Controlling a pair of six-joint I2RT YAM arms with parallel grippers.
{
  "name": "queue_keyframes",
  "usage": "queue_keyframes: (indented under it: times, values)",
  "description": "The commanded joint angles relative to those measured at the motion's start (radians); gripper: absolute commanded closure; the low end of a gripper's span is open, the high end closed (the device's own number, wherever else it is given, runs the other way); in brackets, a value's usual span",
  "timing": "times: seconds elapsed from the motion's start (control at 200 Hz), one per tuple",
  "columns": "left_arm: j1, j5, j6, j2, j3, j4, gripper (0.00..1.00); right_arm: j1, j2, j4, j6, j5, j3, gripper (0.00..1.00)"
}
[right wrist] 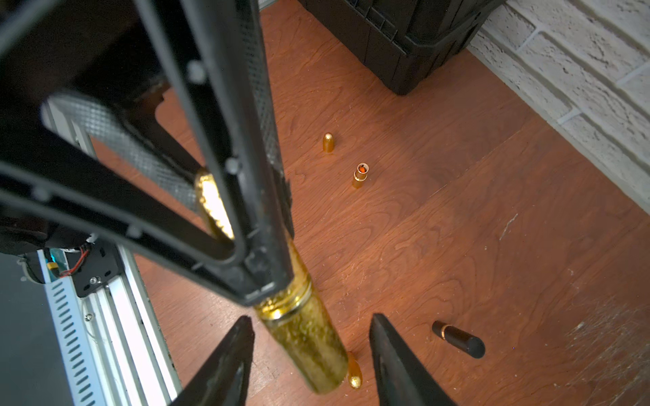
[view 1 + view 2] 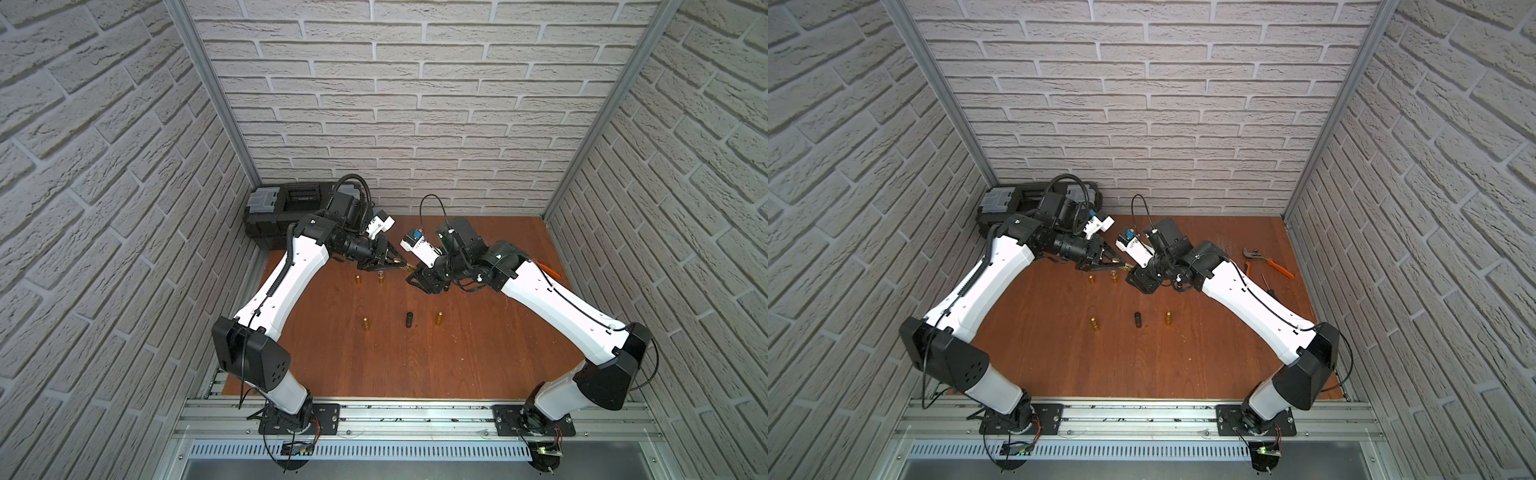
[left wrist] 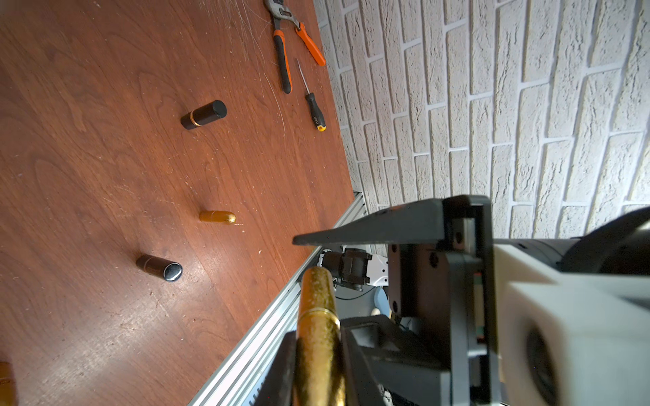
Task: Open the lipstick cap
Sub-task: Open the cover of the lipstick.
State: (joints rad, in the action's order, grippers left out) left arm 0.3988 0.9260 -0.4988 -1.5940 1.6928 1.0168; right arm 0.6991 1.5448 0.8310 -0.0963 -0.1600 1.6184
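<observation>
Over wooden table (image 2: pixel 415 353), left claw (image 3: pixel 318 337) clamps gold lipstick (image 1: pixel 306 337), right claw (image 1: pixel 312 319) straddling it.

- My left gripper (image 2: pixel 400 262), at centre frame, is clamped on a gold lipstick (image 2: pixel 409 267) above the table (image 2: pixel 457 353).
- My right gripper (image 2: pixel 414 276) faces it, with its tips just beside the lipstick's free end.
- Below the grippers, four gold pieces (image 2: pixel 365 324) and a black lipstick (image 2: pixel 409 319) stand apart from one another.
- A black toolbox (image 2: pixel 291 212) sits at the table's upper-left corner.
</observation>
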Motion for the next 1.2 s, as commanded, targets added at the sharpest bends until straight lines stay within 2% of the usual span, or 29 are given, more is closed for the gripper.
queue_keyframes:
  times: [0.0, 0.065, 0.235, 0.285, 0.59, 0.825, 0.87, 1.05, 1.195]
  values:
    - [-0.009, 0.025, 0.009, 0.017, 0.001, -0.015, 0.84, 0.009, -0.015, -0.01, -0.015, -0.013, 0.026, 0.58]
    - [-0.009, 0.026, 0.009, 0.014, 0.002, -0.015, 0.84, 0.008, -0.017, -0.01, -0.013, -0.018, 0.027, 0.71]
    - [-0.009, 0.033, 0.014, 0.01, 0.003, -0.012, 0.84, 0.009, -0.014, -0.011, -0.015, -0.018, 0.025, 0.74]
    - [-0.01, 0.033, 0.017, 0.011, 0.001, -0.009, 0.83, 0.009, -0.012, -0.012, -0.018, -0.024, 0.026, 0.79]
    - [-0.012, 0.073, -0.014, 0.008, -0.033, -0.051, 0.83, 0.009, -0.01, -0.024, -0.021, -0.002, 0.028, 0.74]
    - [-0.011, 0.09, -0.02, 0.0, -0.033, -0.056, 0.84, 0.008, -0.009, -0.038, -0.029, 0.037, 0.034, 0.66]
    - [-0.011, 0.092, -0.024, 0.002, -0.035, -0.062, 0.84, 0.008, -0.009, -0.042, -0.028, 0.037, 0.036, 0.61]
    - [-0.012, 0.096, -0.026, -0.004, -0.037, -0.064, 0.84, 0.009, -0.006, -0.053, -0.035, -0.001, 0.04, 0.66]
    - [-0.012, 0.096, -0.024, -0.009, -0.034, -0.063, 0.84, 0.008, 0.007, -0.029, -0.047, -0.04, 0.064, 0.76]
